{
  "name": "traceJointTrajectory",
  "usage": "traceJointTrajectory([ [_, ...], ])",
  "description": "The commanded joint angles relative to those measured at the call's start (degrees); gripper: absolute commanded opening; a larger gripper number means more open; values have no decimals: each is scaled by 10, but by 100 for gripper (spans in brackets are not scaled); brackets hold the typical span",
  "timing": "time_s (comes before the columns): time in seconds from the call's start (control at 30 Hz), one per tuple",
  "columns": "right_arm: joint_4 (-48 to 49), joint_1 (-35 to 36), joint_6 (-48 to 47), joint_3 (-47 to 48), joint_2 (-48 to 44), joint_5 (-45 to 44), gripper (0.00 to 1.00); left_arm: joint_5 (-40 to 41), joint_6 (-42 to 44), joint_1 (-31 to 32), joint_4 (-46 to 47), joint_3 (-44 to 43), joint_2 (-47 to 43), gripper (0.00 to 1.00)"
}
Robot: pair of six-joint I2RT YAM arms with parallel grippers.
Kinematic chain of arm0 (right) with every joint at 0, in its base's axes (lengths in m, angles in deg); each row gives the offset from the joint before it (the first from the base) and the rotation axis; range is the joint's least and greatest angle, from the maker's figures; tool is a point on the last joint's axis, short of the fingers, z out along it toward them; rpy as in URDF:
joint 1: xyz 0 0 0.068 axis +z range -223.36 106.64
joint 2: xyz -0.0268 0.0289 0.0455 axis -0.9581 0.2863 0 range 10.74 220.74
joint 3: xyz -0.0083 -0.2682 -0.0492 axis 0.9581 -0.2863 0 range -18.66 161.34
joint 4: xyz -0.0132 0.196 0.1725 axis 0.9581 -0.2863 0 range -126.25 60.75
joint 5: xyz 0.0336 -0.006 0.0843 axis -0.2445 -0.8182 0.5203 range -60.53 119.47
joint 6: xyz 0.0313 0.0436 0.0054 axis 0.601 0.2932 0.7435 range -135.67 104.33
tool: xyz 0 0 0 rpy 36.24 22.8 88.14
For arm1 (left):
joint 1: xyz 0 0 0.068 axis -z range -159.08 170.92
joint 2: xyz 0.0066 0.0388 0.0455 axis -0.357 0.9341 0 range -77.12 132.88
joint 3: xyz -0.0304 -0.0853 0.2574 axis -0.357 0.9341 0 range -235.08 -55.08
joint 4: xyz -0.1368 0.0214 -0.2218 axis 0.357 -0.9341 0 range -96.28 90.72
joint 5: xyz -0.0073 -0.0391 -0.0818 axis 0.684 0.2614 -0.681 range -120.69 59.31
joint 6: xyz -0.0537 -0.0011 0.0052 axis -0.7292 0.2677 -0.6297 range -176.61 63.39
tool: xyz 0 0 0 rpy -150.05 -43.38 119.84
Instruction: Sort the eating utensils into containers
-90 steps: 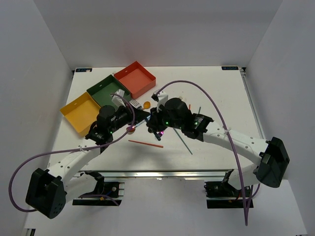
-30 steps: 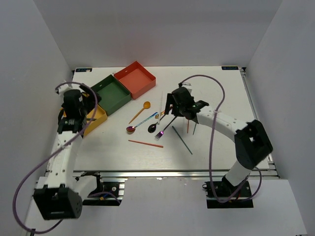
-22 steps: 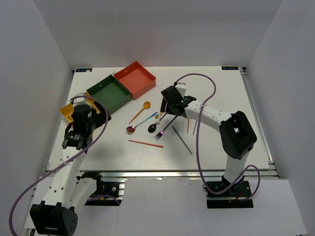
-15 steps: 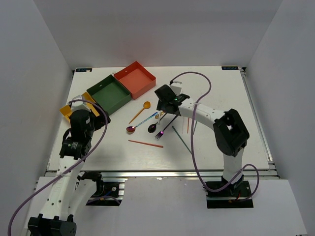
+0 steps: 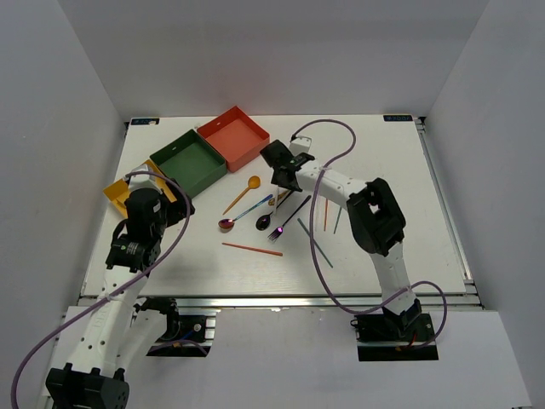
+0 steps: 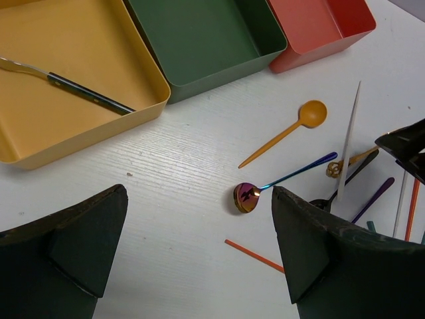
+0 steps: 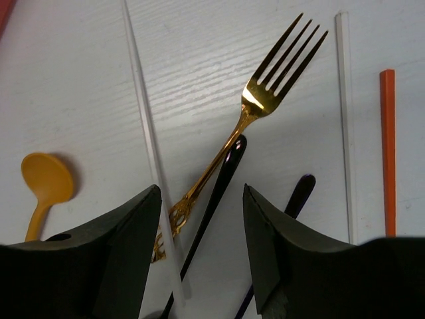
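Note:
My right gripper [image 7: 201,193] hangs low over the utensil pile [image 5: 277,204]. Its jaws are partly closed, apart, and straddle a gold fork [image 7: 265,100], a black handle [image 7: 222,179] and a silver chopstick [image 7: 143,126]. None of these is gripped. My left gripper [image 6: 199,259] is open and empty above bare table, just right of the yellow box [image 6: 40,143]. A black-handled fork [image 6: 86,93] lies in that box. The green box [image 6: 219,73] and the red box [image 6: 319,50] hold nothing. A gold spoon [image 6: 285,133] and an iridescent spoon [image 6: 247,197] lie loose.
A red chopstick [image 5: 252,249] lies nearer the front edge, with a teal one [image 5: 315,243] to its right. Another red chopstick [image 7: 387,146] and a second silver one [image 7: 344,119] lie right of the pile. The right arm's cable [image 5: 328,128] arcs over the far table.
My left arm has drawn back from over the yellow box towards the near side. My right gripper has moved left over the pile, and its jaws have narrowed.

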Motion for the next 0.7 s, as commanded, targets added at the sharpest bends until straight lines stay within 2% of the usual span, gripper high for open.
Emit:
traceJointTrajectory([
  [0.0, -12, -22, 8, 43, 26, -15, 58, 7, 6, 8, -1, -7, -7, 98],
  [0.33, -35, -48, 2, 119, 98, -4, 54, 12, 6, 19, -5, -9, -8, 98],
  [0.67, -5, -51, 29, 56, 79, 11, 51, 37, 2, 19, -11, -12, -16, 98],
])
